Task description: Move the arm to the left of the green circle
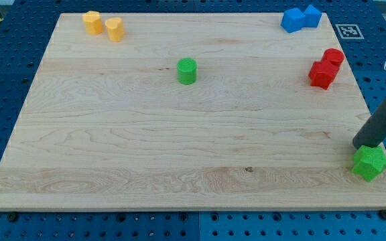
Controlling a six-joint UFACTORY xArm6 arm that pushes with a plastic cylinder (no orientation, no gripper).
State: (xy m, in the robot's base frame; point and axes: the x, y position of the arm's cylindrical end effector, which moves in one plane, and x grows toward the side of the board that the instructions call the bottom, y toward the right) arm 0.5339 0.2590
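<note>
Clearly, little of the task can be judged as done. In the camera view, the only one supplied, my tip (pixel 362 146) is seen at the board's lower right corner, touching or just above the green star-like block (pixel 371 163), with the dark rod rising toward the view's right edge. The green circle (pixel 187 70), a short cylinder, is found upright in the upper middle of the wooden board (pixel 179 147), well apart from the tip. Nearly the whole travel is therefore judged to remain: the tip must be brought across the bare wood to a spot just beside the circle on the view's left.

No gripper or hand is fitted, so no spread or pinched state can be told.

No containers are seen. Two yellow blocks (pixel 103 25) are placed at top left, two blue blocks (pixel 300 17) at top right, and two red blocks (pixel 326 67) below them.
</note>
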